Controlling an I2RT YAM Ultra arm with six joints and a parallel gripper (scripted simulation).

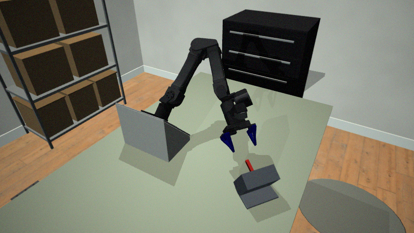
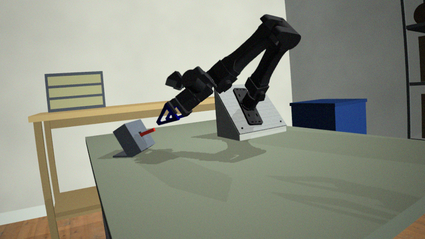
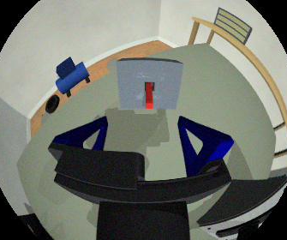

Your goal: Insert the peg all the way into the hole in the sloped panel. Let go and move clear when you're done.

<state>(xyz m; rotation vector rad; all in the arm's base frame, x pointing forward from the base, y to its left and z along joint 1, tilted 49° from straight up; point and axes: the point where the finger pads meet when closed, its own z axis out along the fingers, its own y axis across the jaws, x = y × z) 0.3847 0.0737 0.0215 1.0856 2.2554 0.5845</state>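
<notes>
The red peg (image 1: 249,165) (image 2: 147,132) (image 3: 149,96) stands in the square hole of the grey sloped panel (image 1: 257,177) (image 2: 131,137) (image 3: 131,81). A good length of it sticks out of the sloped face, and its outer end sags a little from square to the face. The part inside the hole is hidden. A dark gap shows beside the peg at the hole in the wrist view. My gripper (image 1: 245,148) (image 2: 168,123) (image 3: 142,120) is wide open and empty. Its blue fingers are back from the peg's outer end and above it, not touching it.
The panel stands on a green table (image 1: 207,194) (image 2: 250,186) near its edge. The arm's wedge-shaped grey base (image 1: 143,132) (image 2: 228,120) is on the same table. A black drawer cabinet (image 1: 268,53), a shelf with boxes and a wooden side table (image 2: 125,107) stand beyond it.
</notes>
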